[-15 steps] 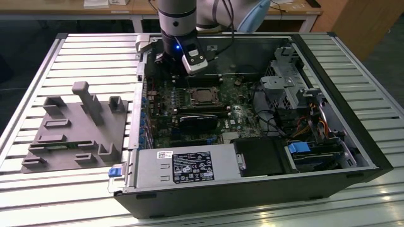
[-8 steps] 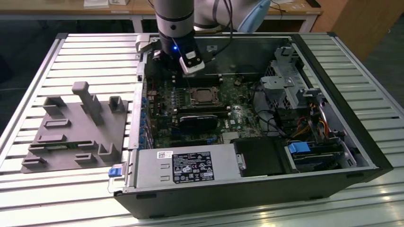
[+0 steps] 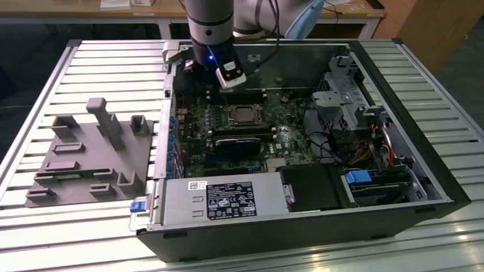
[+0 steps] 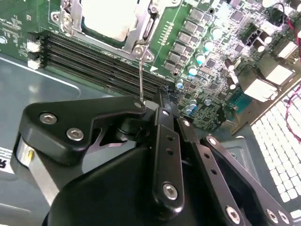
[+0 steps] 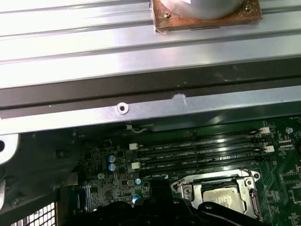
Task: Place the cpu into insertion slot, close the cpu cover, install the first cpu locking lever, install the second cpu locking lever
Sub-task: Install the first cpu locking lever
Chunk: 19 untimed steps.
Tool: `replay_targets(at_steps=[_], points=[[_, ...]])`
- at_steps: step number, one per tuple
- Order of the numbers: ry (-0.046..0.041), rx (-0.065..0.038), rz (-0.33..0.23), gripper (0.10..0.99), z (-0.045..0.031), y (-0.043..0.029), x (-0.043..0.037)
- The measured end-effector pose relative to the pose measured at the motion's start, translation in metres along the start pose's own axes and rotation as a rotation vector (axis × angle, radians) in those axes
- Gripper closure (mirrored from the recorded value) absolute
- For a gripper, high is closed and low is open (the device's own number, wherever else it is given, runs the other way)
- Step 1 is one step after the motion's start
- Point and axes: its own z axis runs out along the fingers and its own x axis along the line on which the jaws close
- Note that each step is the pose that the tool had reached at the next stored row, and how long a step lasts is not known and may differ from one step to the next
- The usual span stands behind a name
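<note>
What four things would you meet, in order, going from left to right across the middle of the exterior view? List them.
Grey moulded tray → cpu → silver drive cage → black case wall.

Matt black hand (image 4: 151, 107), pale metal cpu (image 4: 109, 18), shiny cpu cover (image 4: 140, 23)

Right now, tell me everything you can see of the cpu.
The cpu is a small flat square chip with a pale silver-tan metal top, smooth and faintly shiny. It lies flat in the insertion slot on the green board, beside the long black memory slots. The cpu cover, a silver-grey metal frame, lies around it and seems to rest on its edges, so its top shows through the window. Nothing else touches it.
</note>
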Motion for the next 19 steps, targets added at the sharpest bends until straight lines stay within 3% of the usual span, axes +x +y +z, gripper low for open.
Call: replay_targets(at_steps=[12,17,18,19], points=[[0.0003,0.000,0.000,0.984,0.0016,0.0048,-0.0346],[0.0007,0.000,-0.003,0.984,0.0017,0.0052,-0.0377],[-0.0037,-0.001,-0.005,0.984,0.0019,0.0051,-0.0377],[-0.0145,-0.002,-0.008,0.984,0.0021,0.0051,-0.0376]])
